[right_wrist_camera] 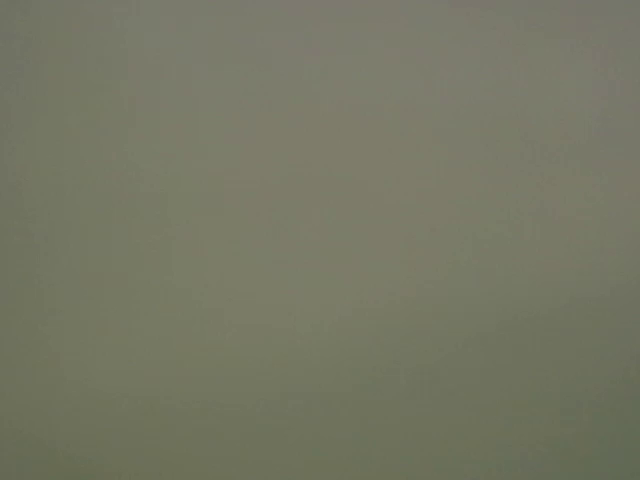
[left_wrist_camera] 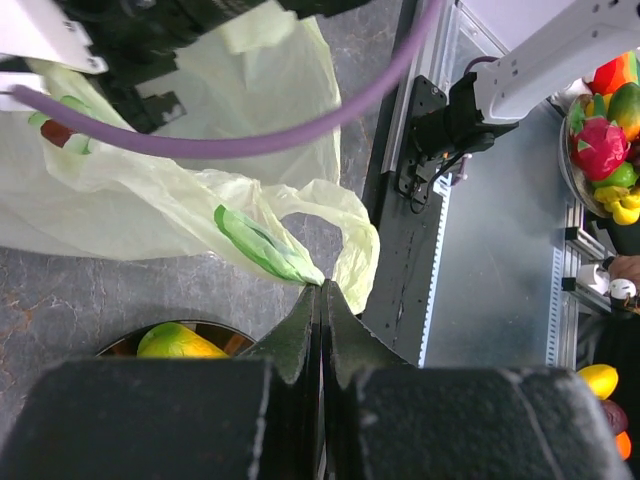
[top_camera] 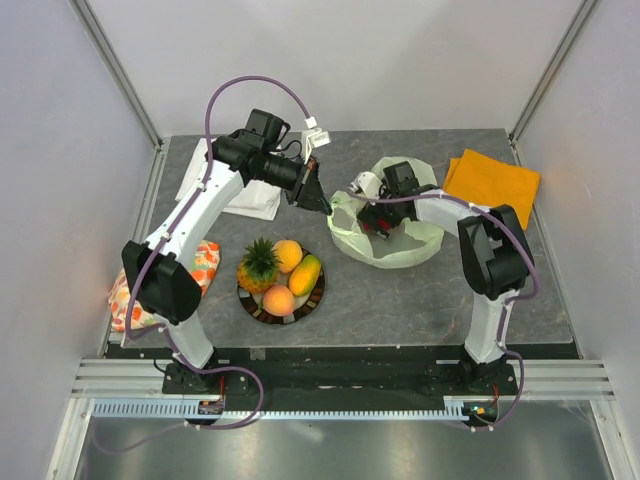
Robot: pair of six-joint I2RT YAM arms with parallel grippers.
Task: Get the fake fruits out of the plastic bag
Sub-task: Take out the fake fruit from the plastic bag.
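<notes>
Looking in, I found the left pincer (left_wrist_camera: 321, 292) clenched on the bag (left_wrist_camera: 150, 210); the right pincer (top_camera: 383, 225) I couldn't tell.

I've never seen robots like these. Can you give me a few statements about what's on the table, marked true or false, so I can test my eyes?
1. The left gripper is pinched shut on an edge of the thin, crinkly pale-green plastic bag. True.
2. The dark round plate is bare. False: it holds toy fruit, among them a brown pineapple with a green crown and a yellow-orange mango.
3. The flat orange cloth lies near the table's far right corner, beside the bag. True.
4. The right gripper hovers over the plate. False: it reaches down into the bag's open mouth.
</notes>
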